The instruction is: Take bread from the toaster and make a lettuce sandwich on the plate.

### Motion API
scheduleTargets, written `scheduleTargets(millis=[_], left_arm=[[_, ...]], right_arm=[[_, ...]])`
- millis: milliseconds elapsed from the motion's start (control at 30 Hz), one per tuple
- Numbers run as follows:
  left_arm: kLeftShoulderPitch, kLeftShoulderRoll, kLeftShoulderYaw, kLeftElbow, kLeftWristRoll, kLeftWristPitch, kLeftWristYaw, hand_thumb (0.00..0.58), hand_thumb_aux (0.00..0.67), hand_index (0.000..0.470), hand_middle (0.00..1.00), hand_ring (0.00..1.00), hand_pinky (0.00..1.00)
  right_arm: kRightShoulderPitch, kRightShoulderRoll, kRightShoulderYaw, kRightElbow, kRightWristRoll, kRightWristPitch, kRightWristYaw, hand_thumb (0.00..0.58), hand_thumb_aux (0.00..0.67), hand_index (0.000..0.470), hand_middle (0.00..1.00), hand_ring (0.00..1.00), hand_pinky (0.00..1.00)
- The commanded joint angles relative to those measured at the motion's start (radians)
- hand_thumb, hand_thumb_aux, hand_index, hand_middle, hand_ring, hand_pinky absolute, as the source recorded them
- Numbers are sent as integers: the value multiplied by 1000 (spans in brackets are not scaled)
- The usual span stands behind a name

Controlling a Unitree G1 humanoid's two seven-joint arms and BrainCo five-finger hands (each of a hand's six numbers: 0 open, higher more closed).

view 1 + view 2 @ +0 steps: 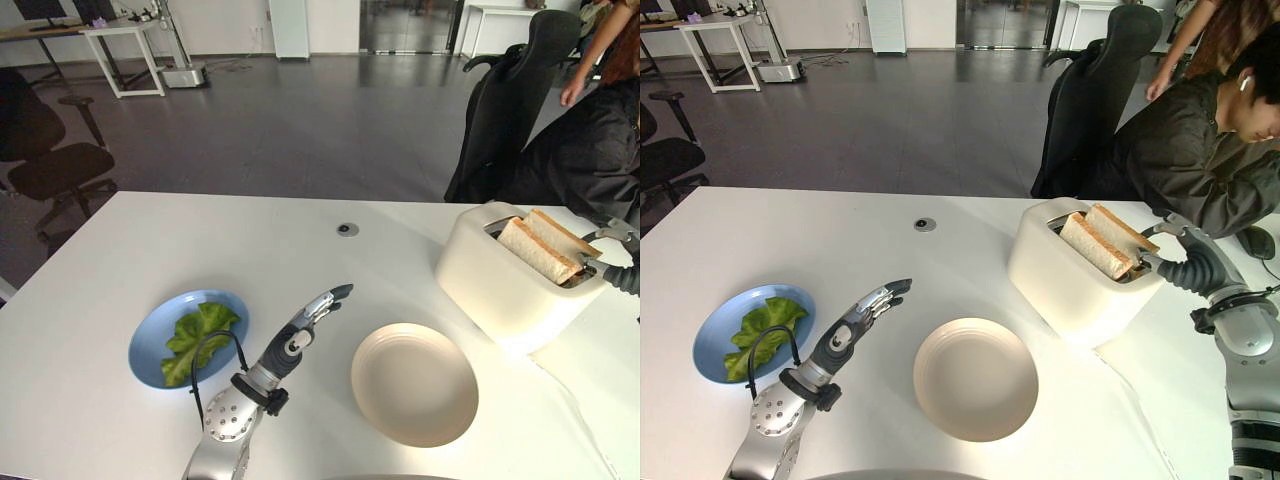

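white toaster [1060, 285] on the worktop [890, 250] holds two bread slices [1102, 243] upright. our right hand [1175, 258] sits at their right end; we cannot tell its grip. our left hand [865, 315] stretches flat, holding nothing, between lettuce [765, 335] and cream plate [975, 380].

Lettuce [198, 342] left — plate [414, 383] centre — toaster [500, 285] right

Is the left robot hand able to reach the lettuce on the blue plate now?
Probably yes: the left robot hand is open just beside the blue plate, and nothing lies between it and the lettuce.
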Motion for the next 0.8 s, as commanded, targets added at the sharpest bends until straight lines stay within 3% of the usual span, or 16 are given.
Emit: scheduleTargets(millis=[33, 100, 233, 267, 333, 600, 800], left_arm=[[-3, 5, -1, 5, 10, 11, -3, 0, 0, 0, 0, 0, 0], [-3, 5, 0, 5, 10, 11, -3, 0, 0, 0, 0, 0, 0], [-5, 7, 3, 10, 9, 9, -5, 0, 0, 0, 0, 0, 0], [-5, 7, 4, 11, 9, 9, -6, 0, 0, 0, 0, 0, 0], [-6, 7, 5, 13, 9, 7, -6, 0, 0, 0, 0, 0, 0], [-11, 9, 7, 20, 10, 4, -7, 0, 0, 0, 0, 0, 0], [-6, 7, 18, 13, 10, -1, 3, 0, 0, 0, 0, 0, 0]], right_arm=[[14, 9, 22, -24, 2, -8, 19, 534, 481, 337, 0, 0, 0], [12, 13, 24, -27, 8, -10, 21, 564, 557, 391, 0, 0, 0], [6, 24, 39, -27, 12, 0, 29, 546, 507, 356, 0, 0, 0], [2, 26, 40, -23, 10, 3, 25, 553, 525, 369, 0, 0, 0], [-11, 27, 34, -17, 13, 6, 16, 580, 670, 470, 0, 0, 0], [-44, 69, -4, -74, 155, 55, 56, 580, 670, 470, 0, 0, 0], [-137, 77, -150, -207, 527, 306, 165, 580, 670, 470, 0, 0, 0]])
